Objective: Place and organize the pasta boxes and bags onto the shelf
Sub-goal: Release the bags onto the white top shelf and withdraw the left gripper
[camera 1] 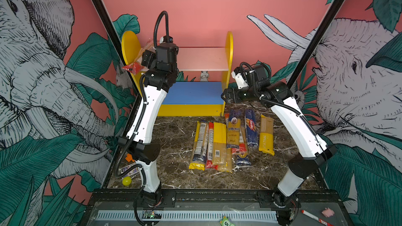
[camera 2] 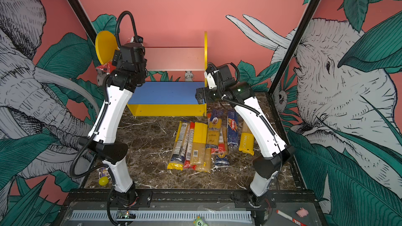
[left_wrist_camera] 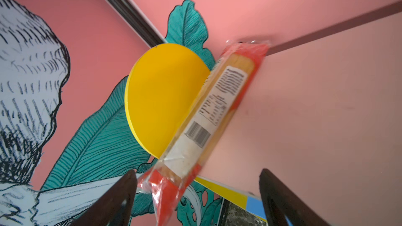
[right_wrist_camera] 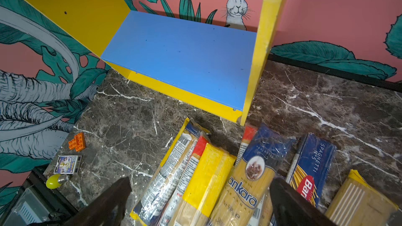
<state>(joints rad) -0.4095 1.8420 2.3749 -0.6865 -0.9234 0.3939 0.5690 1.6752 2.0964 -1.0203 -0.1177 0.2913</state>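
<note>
Left wrist view, red-ended spaghetti bag (left_wrist_camera: 208, 114) on pink shelf board (left_wrist_camera: 304, 116)

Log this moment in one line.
left gripper: open | red-ended bag: on pink upper board | right gripper: open, over pasta pile

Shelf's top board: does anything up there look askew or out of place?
Yes: the red-ended spaghetti bag lies along the yellow side panel, its near end hanging past the front edge of the pink upper board.

Red-ended pack (left_wrist_camera: 206, 114) on shelf (camera 1: 204, 58) top, maybe overhanging; other packs (camera 1: 218, 140) unshelved.
</note>
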